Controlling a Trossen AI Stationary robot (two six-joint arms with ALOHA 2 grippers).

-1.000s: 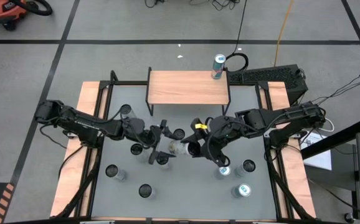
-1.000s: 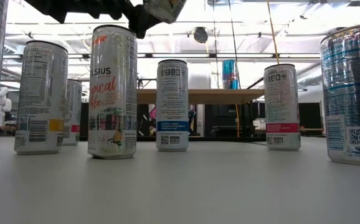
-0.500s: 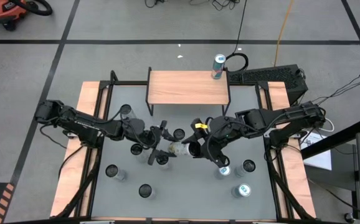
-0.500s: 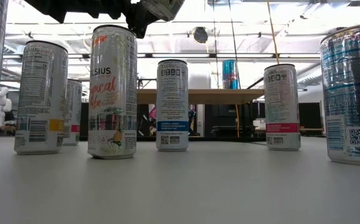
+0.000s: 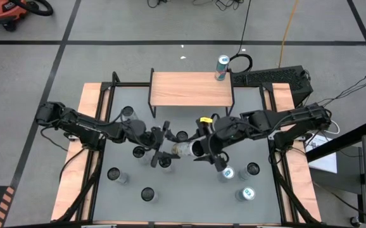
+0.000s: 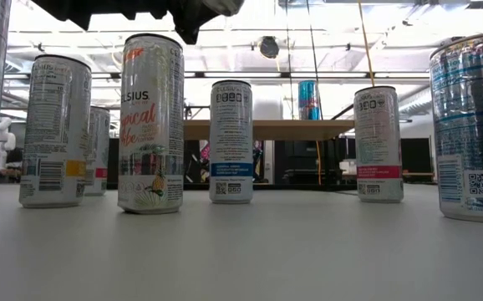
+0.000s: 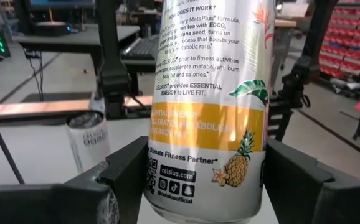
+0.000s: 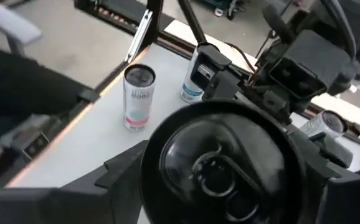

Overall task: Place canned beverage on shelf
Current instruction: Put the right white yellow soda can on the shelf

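The left gripper clasps one can [image 5: 184,149], the right is letting go of it.

Can [image 5: 184,149] btwn both grippers, midair.

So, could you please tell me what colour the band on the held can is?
Yellow-orange, on the silver can; the left wrist view shows it best.

A glossy metal can [image 7: 208,106] with a printed label, its black lid [image 8: 220,165] shiny, hangs above the matt grey bench [image 5: 189,190] edged in pale wood, near the light-wood, black-metal-legged shelf [image 5: 190,88].
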